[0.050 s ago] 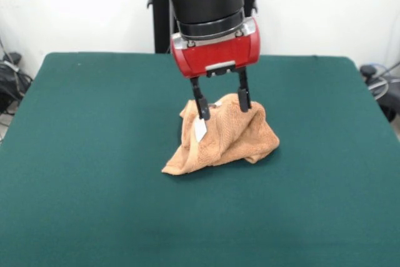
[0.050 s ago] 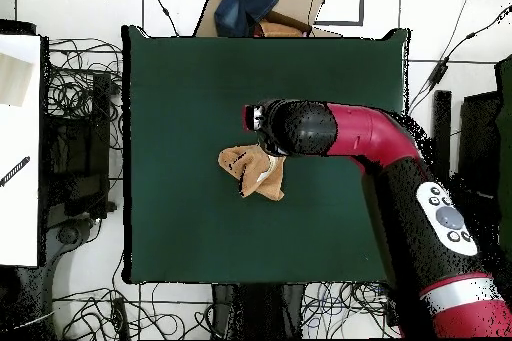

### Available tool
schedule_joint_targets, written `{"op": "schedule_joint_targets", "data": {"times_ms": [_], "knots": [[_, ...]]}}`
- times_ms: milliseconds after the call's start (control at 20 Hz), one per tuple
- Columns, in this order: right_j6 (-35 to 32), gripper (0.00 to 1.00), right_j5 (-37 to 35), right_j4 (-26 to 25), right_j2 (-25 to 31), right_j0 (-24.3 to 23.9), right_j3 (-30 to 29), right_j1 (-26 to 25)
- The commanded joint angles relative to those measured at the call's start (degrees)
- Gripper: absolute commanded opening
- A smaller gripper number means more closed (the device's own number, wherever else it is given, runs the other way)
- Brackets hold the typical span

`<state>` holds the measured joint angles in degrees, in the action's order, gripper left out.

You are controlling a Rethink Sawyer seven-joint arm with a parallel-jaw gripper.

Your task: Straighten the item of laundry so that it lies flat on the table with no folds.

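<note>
Orange-tan terry towel [image 1: 225, 137] sits bunched in a rumpled heap near the middle of the green table [image 1: 81, 154], its white label [image 1: 200, 129] hanging at nine o'clock. The gripper [image 1: 222, 105] stands at its twelve o'clock peak, fingers spread wide against the cloth, pinching nothing.

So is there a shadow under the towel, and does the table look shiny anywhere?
Front view: a thin dark shadow hugs the towel along its bottom edge and right side; the green table looks matte, no glare. Overhead view: the arm covers part of the towel, and the table is evenly lit.
</note>
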<state>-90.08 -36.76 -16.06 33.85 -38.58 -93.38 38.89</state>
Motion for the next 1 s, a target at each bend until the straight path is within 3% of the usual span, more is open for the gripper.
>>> {"op": "schedule_joint_targets", "data": {"times_ms": [50,550,1000], "knots": [[2.27,1.0,0.31,-2.82,1.02,1.07,0.4,-1.76],[-3.8,1.0,4.38,-2.43,-0.3,3.2,-4.86,1.65],[-3.67,1.0,6.25,-1.18,0.77,2.14,-6.65,1.12]]}}
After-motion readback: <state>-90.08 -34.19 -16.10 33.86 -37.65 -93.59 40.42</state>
